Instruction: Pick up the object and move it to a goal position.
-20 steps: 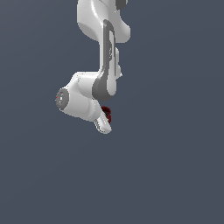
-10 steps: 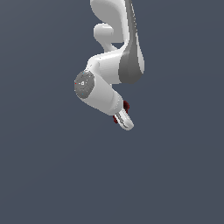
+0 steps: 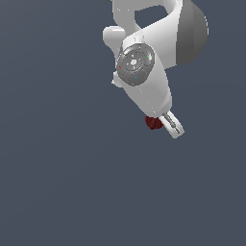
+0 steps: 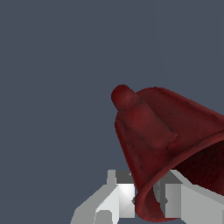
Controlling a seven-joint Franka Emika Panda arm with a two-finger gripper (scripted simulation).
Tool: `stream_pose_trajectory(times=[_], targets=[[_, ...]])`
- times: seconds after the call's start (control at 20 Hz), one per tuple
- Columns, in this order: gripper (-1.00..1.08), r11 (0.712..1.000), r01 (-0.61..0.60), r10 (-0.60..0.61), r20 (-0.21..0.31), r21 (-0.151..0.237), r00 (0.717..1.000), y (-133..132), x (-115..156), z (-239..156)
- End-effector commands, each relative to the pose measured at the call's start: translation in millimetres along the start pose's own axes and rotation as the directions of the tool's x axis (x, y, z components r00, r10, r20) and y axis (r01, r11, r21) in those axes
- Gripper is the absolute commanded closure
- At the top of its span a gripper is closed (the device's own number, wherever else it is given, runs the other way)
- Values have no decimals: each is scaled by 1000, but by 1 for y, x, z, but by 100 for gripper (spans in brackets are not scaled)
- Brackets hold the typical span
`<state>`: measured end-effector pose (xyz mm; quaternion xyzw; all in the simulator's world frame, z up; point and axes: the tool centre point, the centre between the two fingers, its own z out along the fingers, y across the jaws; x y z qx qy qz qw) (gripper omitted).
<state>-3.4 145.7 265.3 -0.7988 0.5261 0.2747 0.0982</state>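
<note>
The pick-up looks done: the fingers are clamped on the dark red object, which hangs in mid-air. What remains is carrying it to the goal, which no view shows.

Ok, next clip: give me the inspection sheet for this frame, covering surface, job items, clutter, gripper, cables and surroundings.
Surface: nothing seen; only a flat dark grey-blue background in both views.
Job's things: small dark red, lumpy, bell-like object, held at the fingertips; the wrist view shows it close up.
Clutter: nothing seen.
Gripper: white gripper angled down toward the exterior view's right, shut on the object.
Cables: nothing seen.
Surroundings: white and grey arm entering from above; no goal marker visible.
</note>
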Motion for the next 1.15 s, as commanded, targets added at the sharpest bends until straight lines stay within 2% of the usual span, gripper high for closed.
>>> stream_pose_trajectory(times=[0.0, 0.2, 0.45, 0.75, 1.1], targets=[[108, 1000, 0, 0, 0, 2, 1000, -12, -25, -9], [108, 1000, 0, 0, 0, 3, 1000, -29, -55, -20], [108, 1000, -1, 1, 0, 3, 1000, -43, -79, -28], [108, 1000, -1, 1, -1, 4, 1000, -52, -94, -34], [108, 1000, -1, 1, -1, 4, 1000, -56, -99, -36]])
